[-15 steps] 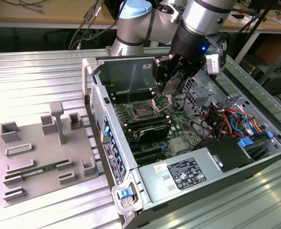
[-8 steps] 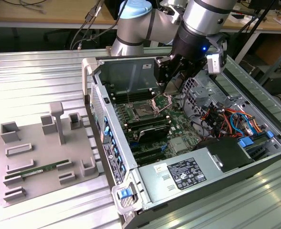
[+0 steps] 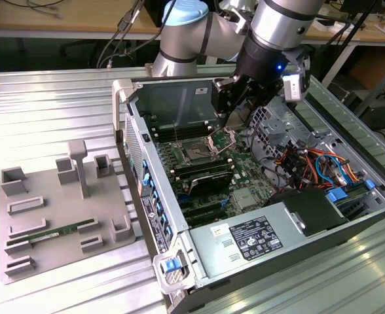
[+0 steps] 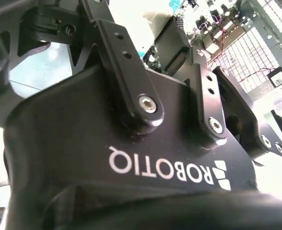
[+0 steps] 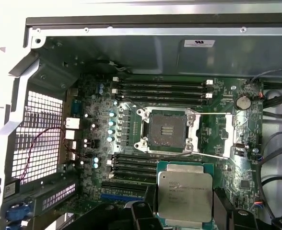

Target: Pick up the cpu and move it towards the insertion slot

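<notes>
The gripper [image 3: 226, 112] hangs low inside the open computer case [image 3: 179, 216], its black fingers [image 5: 226, 207] closed on the two opposite edges of the cpu [image 5: 184, 194], which it carries flat with the pale metal top facing the first wrist camera. In that view the chip sits just beside the insertion slot [image 5: 166, 131], short of the raised silver frame's near edge and not yet centred over the dark square of contacts. In the exterior view the slot [image 3: 197, 152] lies on the motherboard a little toward the exterior view's left of the fingers, with the frame and wire lever [image 5: 213, 156] swung up.

Doing this step well looks a matter of keeping the chip level and square to the socket, travelling sideways above the frame rather than through it, and staying clear of the thin lever that crosses between chip and socket. The grip should hold firm on the edges only; any tilt risks a corner dipping toward the contacts. The memory slots [image 5: 162, 88] on the far side leave some margin.
</notes>
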Available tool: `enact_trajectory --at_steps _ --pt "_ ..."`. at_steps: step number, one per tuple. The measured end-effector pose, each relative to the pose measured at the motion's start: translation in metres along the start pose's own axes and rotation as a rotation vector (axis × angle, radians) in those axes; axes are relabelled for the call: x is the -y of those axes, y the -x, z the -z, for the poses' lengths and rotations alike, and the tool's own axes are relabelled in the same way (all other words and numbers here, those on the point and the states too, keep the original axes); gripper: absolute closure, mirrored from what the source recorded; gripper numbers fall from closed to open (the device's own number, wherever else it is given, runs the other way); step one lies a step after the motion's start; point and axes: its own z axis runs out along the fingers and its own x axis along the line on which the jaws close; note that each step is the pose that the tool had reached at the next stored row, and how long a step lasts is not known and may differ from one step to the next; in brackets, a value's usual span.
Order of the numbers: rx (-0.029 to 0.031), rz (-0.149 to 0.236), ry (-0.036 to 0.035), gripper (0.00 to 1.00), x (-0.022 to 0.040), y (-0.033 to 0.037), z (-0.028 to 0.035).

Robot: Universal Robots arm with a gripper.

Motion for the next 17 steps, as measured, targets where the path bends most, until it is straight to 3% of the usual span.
enact_trajectory --at_steps 13,17 --pt "0.0 0.0 0.0 0.45 -0.005 0.0024 -0.0049" --pt "0.0001 0.0 0.0 0.45 -0.0103 0.0037 -0.0074"
